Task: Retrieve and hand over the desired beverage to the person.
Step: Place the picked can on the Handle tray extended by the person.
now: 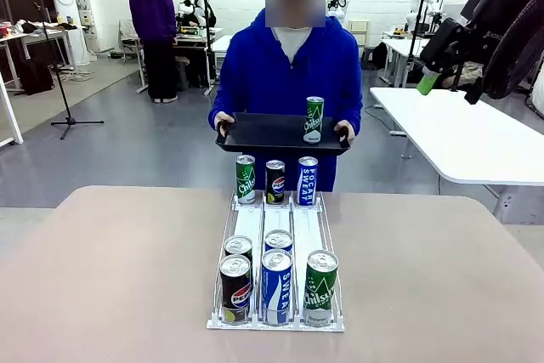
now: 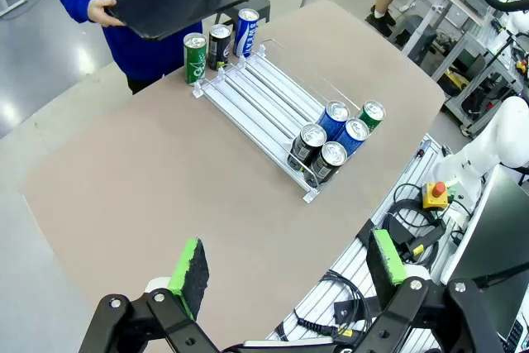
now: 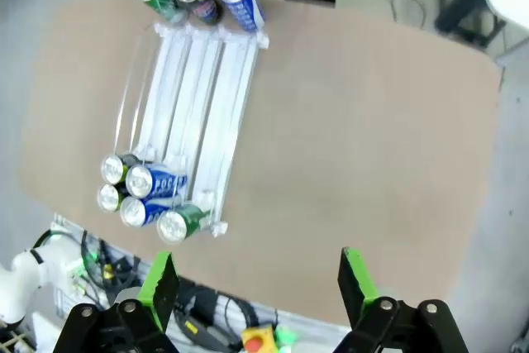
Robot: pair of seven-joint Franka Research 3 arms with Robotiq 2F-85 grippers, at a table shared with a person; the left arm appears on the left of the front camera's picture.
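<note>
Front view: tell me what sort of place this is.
Likely a robotics lab or workshop: a white workbench on an open grey floor, a tripod stand, and, in the left wrist view, a red emergency-stop button among cables beside the table.
</note>
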